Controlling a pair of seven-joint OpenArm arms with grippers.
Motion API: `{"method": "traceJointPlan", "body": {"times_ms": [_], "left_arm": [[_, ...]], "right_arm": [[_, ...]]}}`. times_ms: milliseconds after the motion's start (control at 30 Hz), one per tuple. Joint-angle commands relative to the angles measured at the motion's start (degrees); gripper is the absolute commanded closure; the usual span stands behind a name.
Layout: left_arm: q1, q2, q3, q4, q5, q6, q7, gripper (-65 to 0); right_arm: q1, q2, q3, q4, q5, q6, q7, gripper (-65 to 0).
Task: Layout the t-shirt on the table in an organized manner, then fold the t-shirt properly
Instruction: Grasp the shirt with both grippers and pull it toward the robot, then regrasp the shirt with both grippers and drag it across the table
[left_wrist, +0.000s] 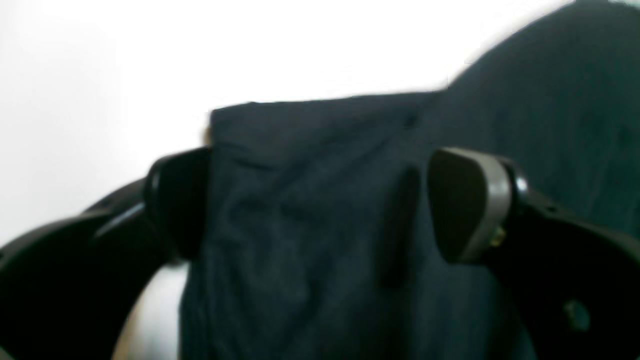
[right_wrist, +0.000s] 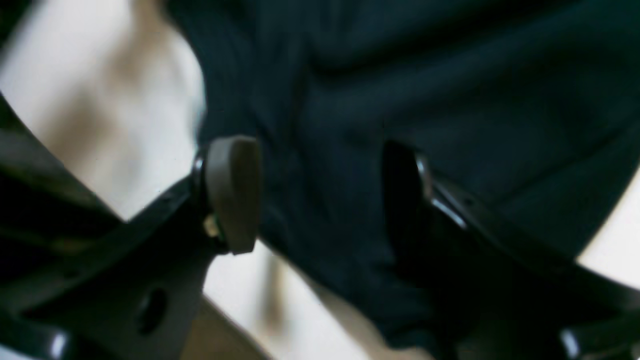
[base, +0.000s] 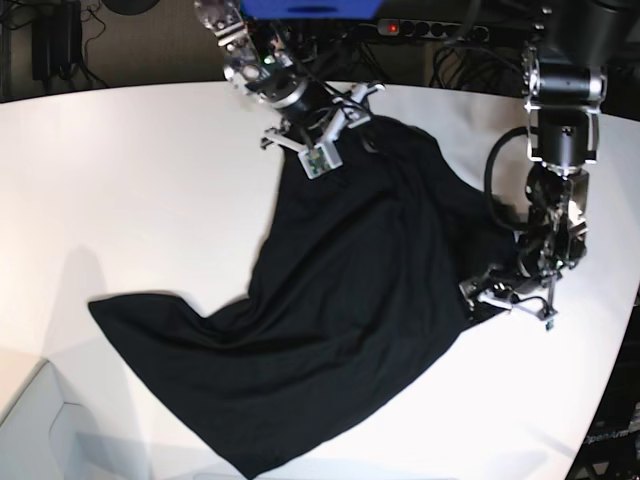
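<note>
the plain black cloth t-shirt (base: 340, 310) lies rumpled on the smooth white table (base: 130, 180), long axis from far edge to near-left corner, with the left gripper (base: 505, 295) spread wide astride its edge and the right gripper part open, higher up.

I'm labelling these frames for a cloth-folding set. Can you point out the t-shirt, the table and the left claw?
t-shirt (base: 340, 330), base view, middle of the spread black cloth.
table (base: 130, 190), base view, bare white top left of the shirt.
left claw (left_wrist: 320, 205), left wrist view, midway between its fingertips, over the cloth.
</note>
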Motion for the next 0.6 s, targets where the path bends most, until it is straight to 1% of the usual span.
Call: {"method": "traceJointPlan", "body": {"times_ms": [0, 100, 233, 333, 467, 567], "left_arm": [[1.50, -1.08, 0.62, 0.36, -0.77, 0.69, 4.76, -65.0], [4.93, -1.70, 0.97, 4.14, -0.42, 0.69, 7.49, -65.0], [13.89, -4.60, 0.97, 13.81, -0.33, 0.69, 10.12, -65.0], [19.69, -5.30, 1.23, 19.26, -0.24, 0.69, 13.64, -65.0], [25.76, -5.21, 1.23, 27.00, -0.42, 0.69, 17.33, -65.0], [29.45, -5.04, 1.23, 36.05, -0.86, 0.60, 19.70, -65.0]], "right_arm": [[0.93, 0.14, 0.33, -1.03, 0.32, 0.04, 1.58, -37.9], [4.27, 2.42, 4.46, -6.13, 0.50, -0.05, 1.58, -37.9], [7.88, 5.41, 12.55, -10.53, 0.67, -0.05, 1.58, -37.9], [12.36, 7.61, 17.83, -14.05, 0.67, -0.05, 1.58, -38.1], [19.92, 9.81, 21.69, -20.11, 0.41, -0.05, 1.58, -38.1], [25.02, 10.69, 22.57, -23.19, 0.41, -0.05, 1.58, -38.1]]}}
